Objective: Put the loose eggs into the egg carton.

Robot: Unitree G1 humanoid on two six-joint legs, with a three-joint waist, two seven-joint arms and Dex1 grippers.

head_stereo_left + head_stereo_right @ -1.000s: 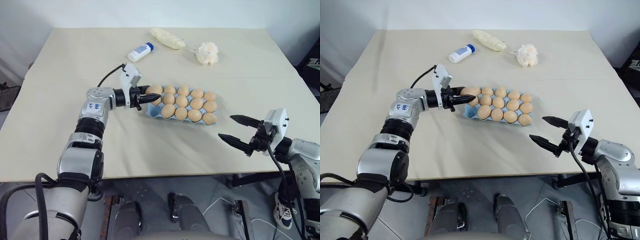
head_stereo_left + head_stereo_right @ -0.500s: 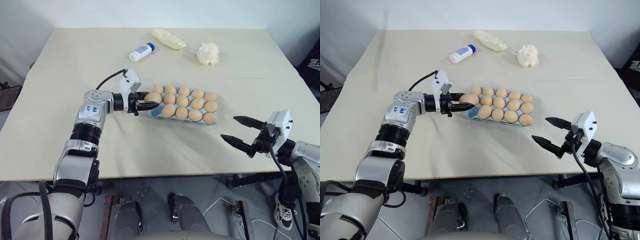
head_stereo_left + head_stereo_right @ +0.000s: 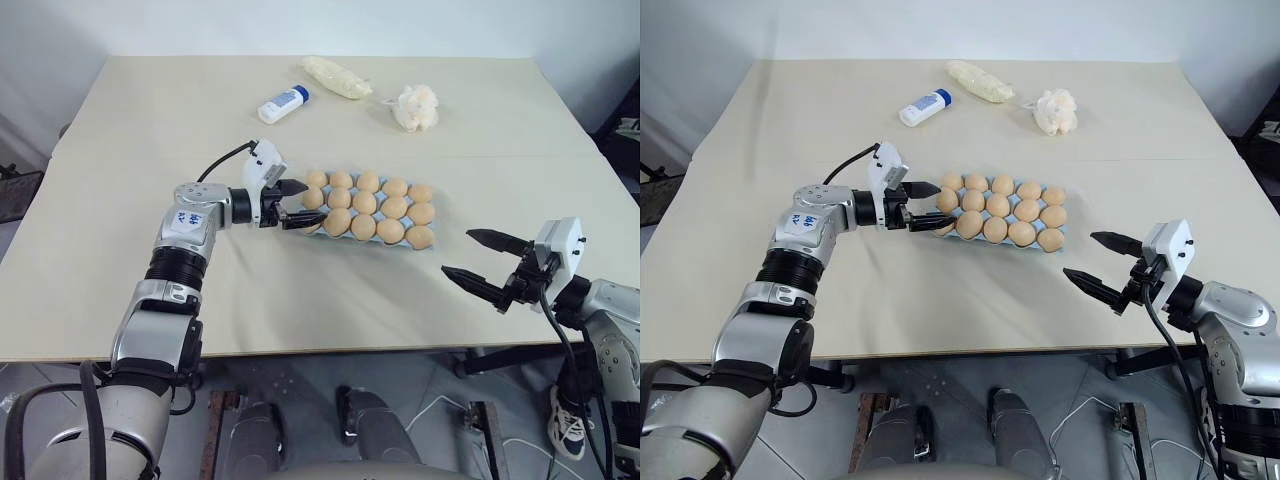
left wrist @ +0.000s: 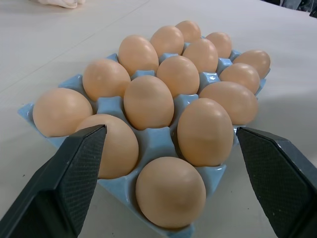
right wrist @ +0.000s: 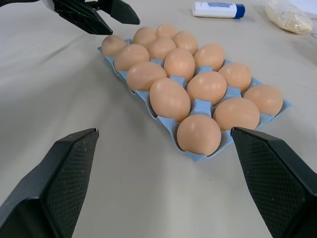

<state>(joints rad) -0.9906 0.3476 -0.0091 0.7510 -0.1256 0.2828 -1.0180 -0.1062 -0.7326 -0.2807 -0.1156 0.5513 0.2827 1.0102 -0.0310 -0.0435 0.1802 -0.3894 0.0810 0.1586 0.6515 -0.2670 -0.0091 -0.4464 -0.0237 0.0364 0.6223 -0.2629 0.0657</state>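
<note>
Now the egg carton [image 3: 365, 235], a light blue moulded tray, lay near the middle of the beige worktop [image 3: 120, 130], with its long side running across and slightly toward the robot's right. Its cups were filled with tan-brown eggs [image 3: 364, 226] in 3 rows; the left wrist view showed 15 of them seated in the cups, each upright or leaning a little.

At the carton's left end sat the left gripper [image 3: 298, 201]. Its 2 black fingers [image 4: 74, 178] were spread wide apart and grasped nothing. 1 finger reached along the far side of the end egg [image 3: 313, 198] and the other along the near side, so that the carton's end stood between them. Whether either finger touched an egg cannot be told.

Well apart from the carton, above the near right part of the worktop, the right gripper [image 3: 482, 261] hung in the air. Its fingers [image 5: 59, 173] were also splayed and empty, pointing toward the carton's right end.

Toward the far edge of the worktop lay a white bottle with a blue cap [image 3: 281, 103] on its side, a pale yellow bag [image 3: 336, 76] just beyond it, and a white fluffy wad [image 3: 415, 106] to the right of those. All 3 were well clear of the carton.
</note>
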